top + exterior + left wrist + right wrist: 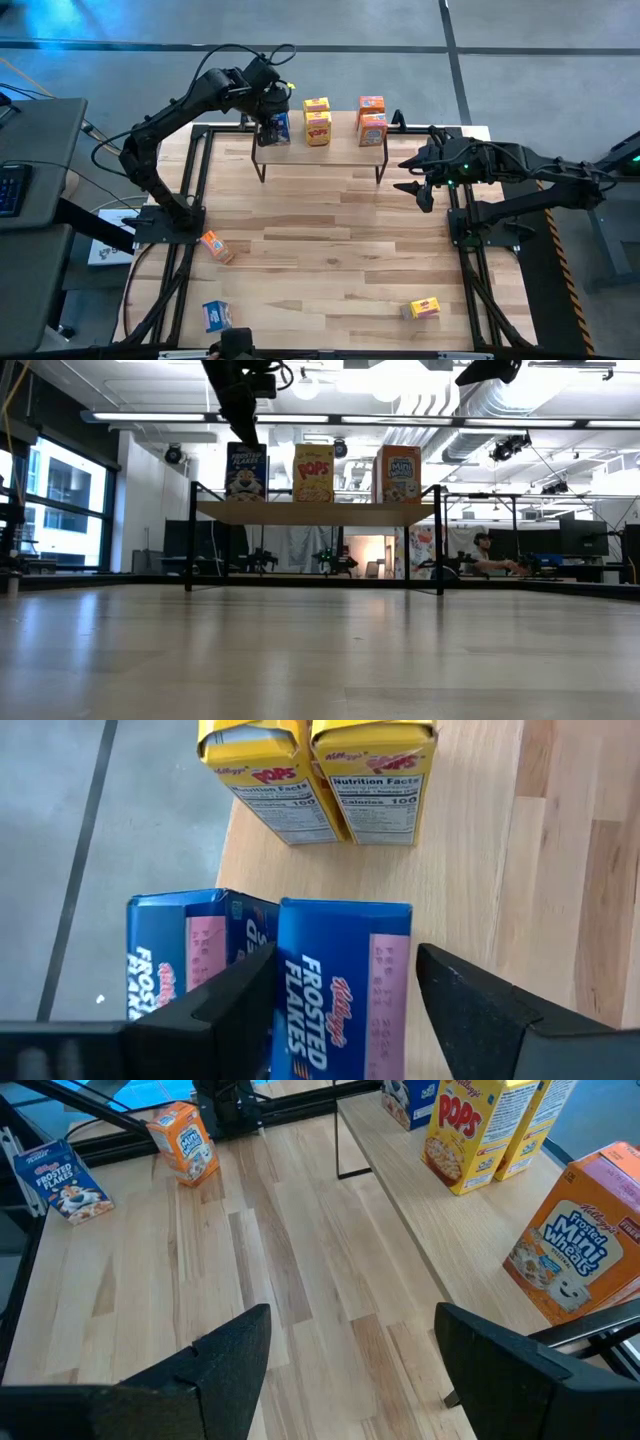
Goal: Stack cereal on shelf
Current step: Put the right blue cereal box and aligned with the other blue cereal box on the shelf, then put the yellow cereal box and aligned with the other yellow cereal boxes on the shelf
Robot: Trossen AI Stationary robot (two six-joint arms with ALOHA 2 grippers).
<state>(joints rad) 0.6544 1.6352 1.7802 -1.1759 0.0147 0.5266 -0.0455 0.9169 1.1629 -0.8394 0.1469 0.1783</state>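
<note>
On the shelf (320, 150), the left hand (345, 995) is spread around a blue Frosted Flakes box (340, 985) (Pops (375, 775) boxes beyond); the right hand (350, 1350) hovers spread above the bench (330, 250).

Open industrial room. Ceiling (560, 400) hung with long strip lights (150, 417) and pale exposed ducts (440, 405). Tall windows (50, 500) along one side, daylight coming through. Far end: a person seated (488, 555) at a desk with dark monitors (585, 538). Floor (520, 30) is grey concrete crossed by dark seams. A grey side desk (35, 150) with a keyboard (10, 188) stands beside the wooden table (330, 260).
</note>
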